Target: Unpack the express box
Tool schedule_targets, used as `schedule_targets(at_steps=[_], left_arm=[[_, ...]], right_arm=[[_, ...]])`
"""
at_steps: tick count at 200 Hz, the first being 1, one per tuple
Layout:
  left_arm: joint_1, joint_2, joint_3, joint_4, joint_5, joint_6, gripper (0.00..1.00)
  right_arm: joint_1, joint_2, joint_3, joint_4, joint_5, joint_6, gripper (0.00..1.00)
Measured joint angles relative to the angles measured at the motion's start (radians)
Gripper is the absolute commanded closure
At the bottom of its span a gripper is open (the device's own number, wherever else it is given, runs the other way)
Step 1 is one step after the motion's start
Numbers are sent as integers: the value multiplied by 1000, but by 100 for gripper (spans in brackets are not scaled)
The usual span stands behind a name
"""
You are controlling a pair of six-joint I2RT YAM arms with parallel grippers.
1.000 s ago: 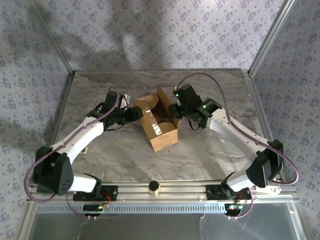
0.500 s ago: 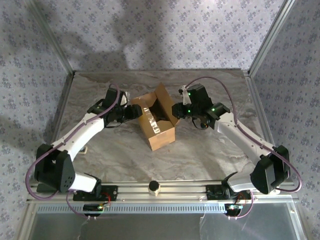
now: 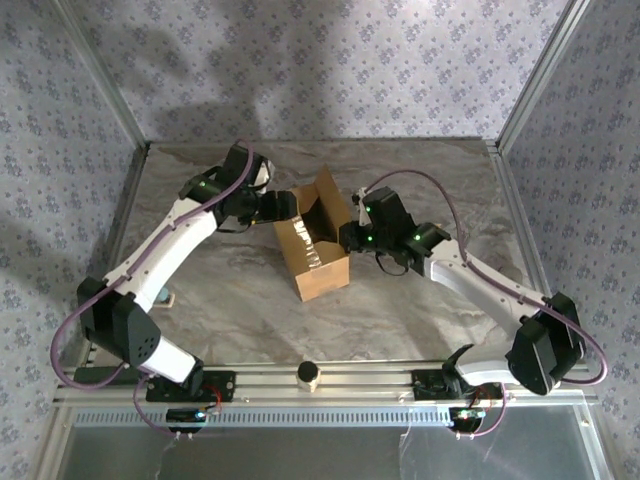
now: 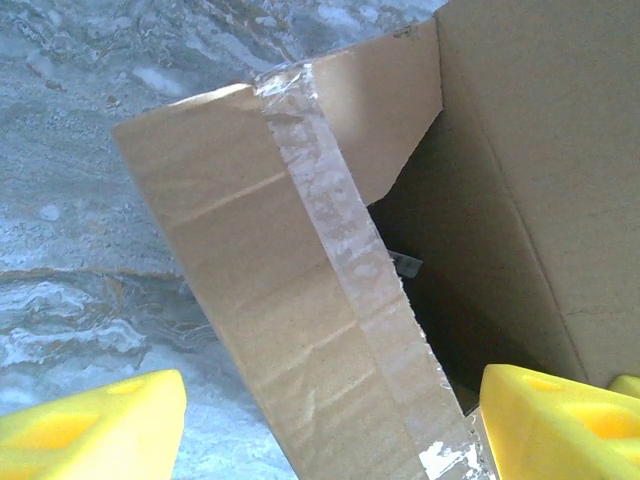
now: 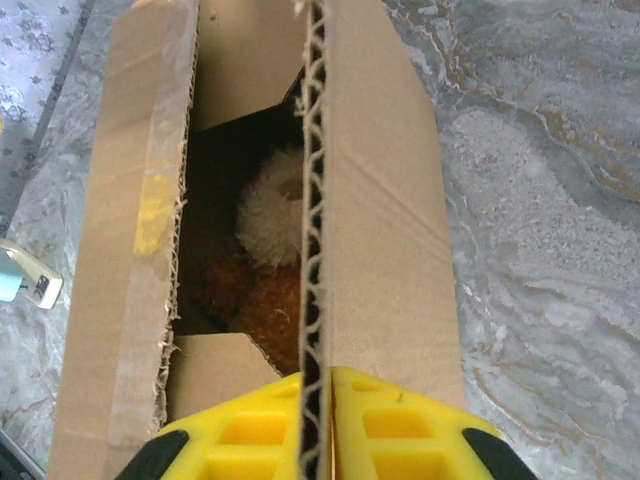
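Note:
The express box [image 3: 322,268] stands mid-table with its right flap up. My left gripper [image 3: 288,203] is at its far left side. In the left wrist view it [image 4: 325,432] is open, and the taped left flap [image 4: 270,260] passes between the wide-apart yellow fingers [image 4: 90,430] without touching them. My right gripper [image 3: 347,237] is at the right flap [image 5: 385,200] and is shut on its corrugated edge [image 5: 315,425]. Inside the box lies a brown and cream plush toy [image 5: 268,225], partly hidden by the flaps.
A small white object [image 5: 25,275] lies on the marble tabletop left of the box, also seen near the left arm [image 3: 165,297]. A short cylinder [image 3: 308,373] sits on the front rail. Patterned walls with metal posts close in the table's sides and back.
My right gripper came down beside the box and shut on the right flap. My left arm reached farther back along the left flap and its jaws widened.

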State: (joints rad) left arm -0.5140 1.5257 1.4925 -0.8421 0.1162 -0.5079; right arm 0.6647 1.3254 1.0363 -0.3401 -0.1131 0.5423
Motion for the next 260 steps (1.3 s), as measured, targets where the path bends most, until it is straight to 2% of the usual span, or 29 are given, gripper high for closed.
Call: schedule_targets(at_steps=[29, 110, 158, 200, 260], left_arm=[[-19, 53, 55, -77, -43, 7, 24], [-141, 192, 227, -215, -209, 10, 25], [-201, 277, 327, -280, -306, 10, 25], [-234, 348, 373, -333, -401, 10, 25], [-242, 363, 372, -352, -441, 10, 25]], right_arm=[[12, -35, -45, 40, 26, 60, 100], [118, -84, -88, 68, 166, 162, 100], [141, -84, -88, 66, 208, 185, 100], [143, -84, -88, 63, 216, 201, 100], [148, -84, -88, 60, 229, 214, 100]])
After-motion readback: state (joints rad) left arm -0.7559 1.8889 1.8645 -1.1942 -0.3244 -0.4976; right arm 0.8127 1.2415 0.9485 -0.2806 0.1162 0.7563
